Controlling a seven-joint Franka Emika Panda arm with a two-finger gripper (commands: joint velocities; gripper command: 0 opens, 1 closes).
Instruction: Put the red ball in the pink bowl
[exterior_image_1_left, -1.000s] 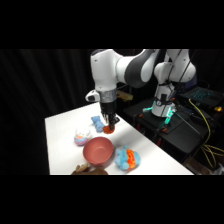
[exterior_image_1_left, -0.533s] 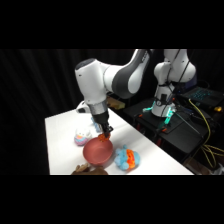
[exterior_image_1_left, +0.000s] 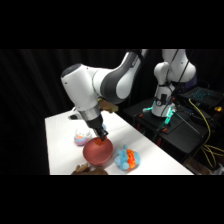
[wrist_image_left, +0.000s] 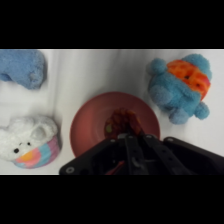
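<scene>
In the wrist view, going from left to right, a blue plush (wrist_image_left: 20, 67) lies at the upper left and a small white-and-pastel round toy (wrist_image_left: 30, 142) sits below it on the white counter (wrist_image_left: 100, 70). In the middle stands the pink bowl (wrist_image_left: 85, 125), and at the right lies the blue plush toy with orange patches (wrist_image_left: 182, 87), well apart from the bowl's rim. The gripper (wrist_image_left: 129, 137) hangs directly over the bowl's opening, and between its fingers a red-orange blob is visible, which is most likely the red ball (wrist_image_left: 120, 121); it appears to be held just above the bowl's inside, not yet lying on the bottom. The gripper looks closed narrowly around the ball. The side view agrees: the gripper (exterior_image_1_left: 102, 134) comes down right at the top of the pink bowl (exterior_image_1_left: 97, 152). The important relation is vertical: the bowl lies straight under the ball, so the coming move probably needs only a release, without any sideways correction.
</scene>
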